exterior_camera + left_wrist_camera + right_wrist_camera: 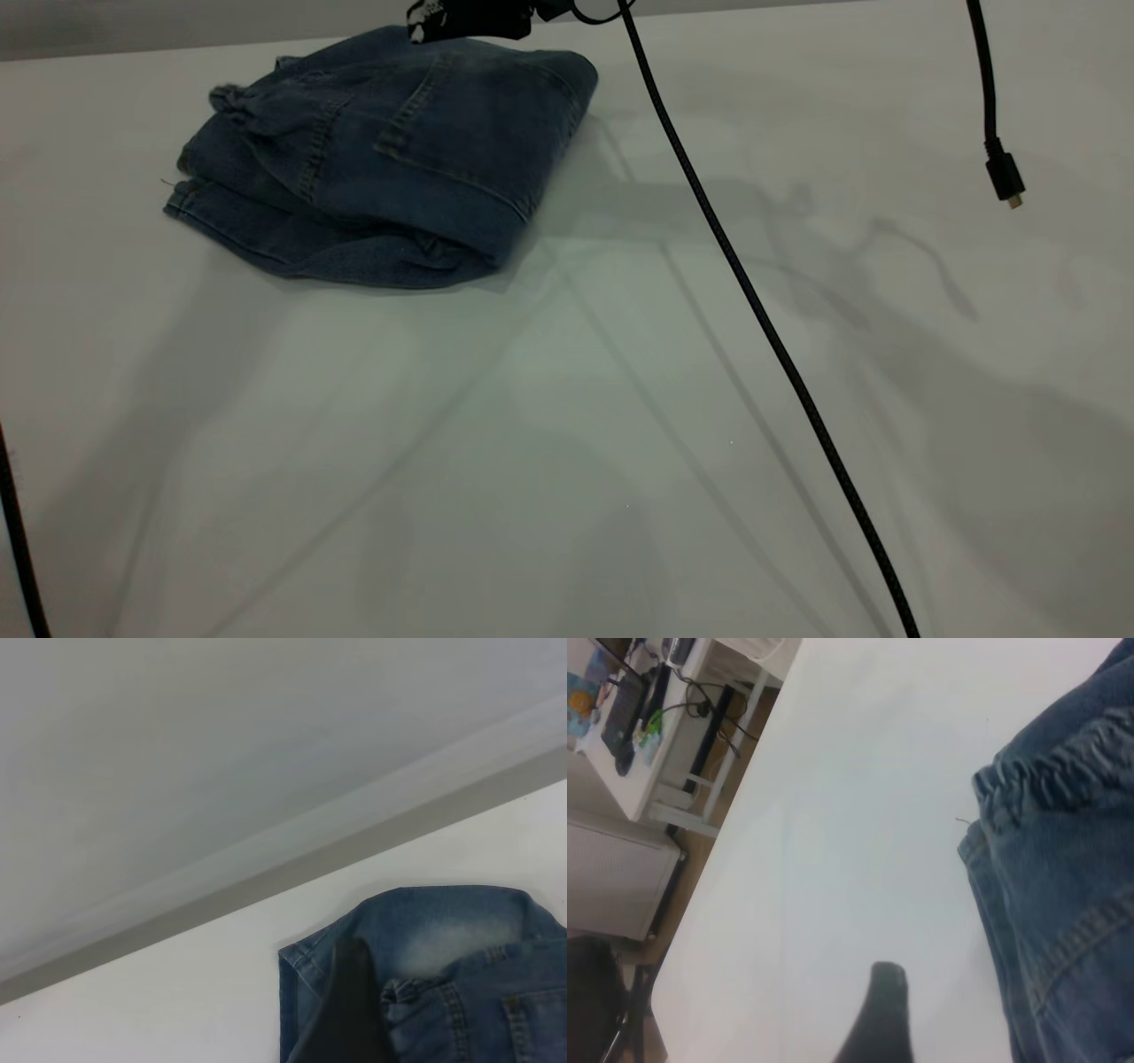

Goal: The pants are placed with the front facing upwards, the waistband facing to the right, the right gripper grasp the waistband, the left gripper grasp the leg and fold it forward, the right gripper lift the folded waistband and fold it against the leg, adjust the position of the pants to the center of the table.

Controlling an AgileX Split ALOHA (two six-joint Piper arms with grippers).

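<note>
Blue denim pants lie folded in a thick bundle at the far left of the white tabletop. The bundle's long side runs left to right, gathered waistband at the left end. Black hands hover close; I cannot tell whether they are open.

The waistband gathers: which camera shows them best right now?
The right wrist view: the waistband fills its frame edge, its ruched gathers distinct. The exterior view shows it only as a bunched corner of the folded pants. The left wrist view shows a pale patch and a hem, no clear gathers.
</note>
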